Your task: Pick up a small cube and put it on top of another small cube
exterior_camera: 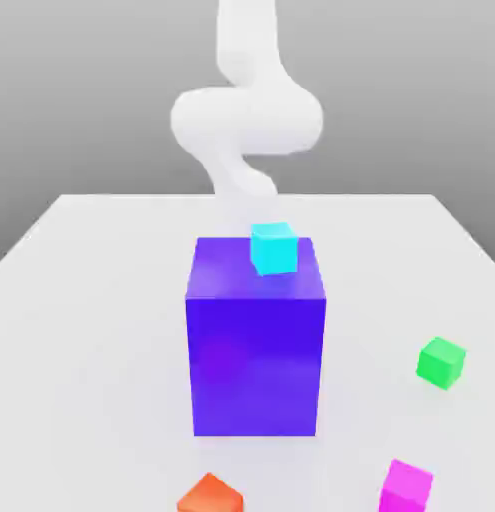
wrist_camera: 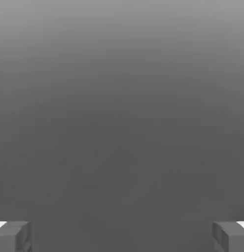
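On the pale grey desk, the small magenta-pink cube lay near the small green cube, well apart from the spread, empty jaws.

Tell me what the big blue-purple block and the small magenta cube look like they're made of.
Blue-purple block: looks like smooth, slightly glossy plastic; flat uniform colour with a soft sheen on its front face, no grain. Magenta cube: the same plain, saturated, plastic-like finish, evenly shaded faces, no texture. Both are simulator renders, so the actual material stays open.
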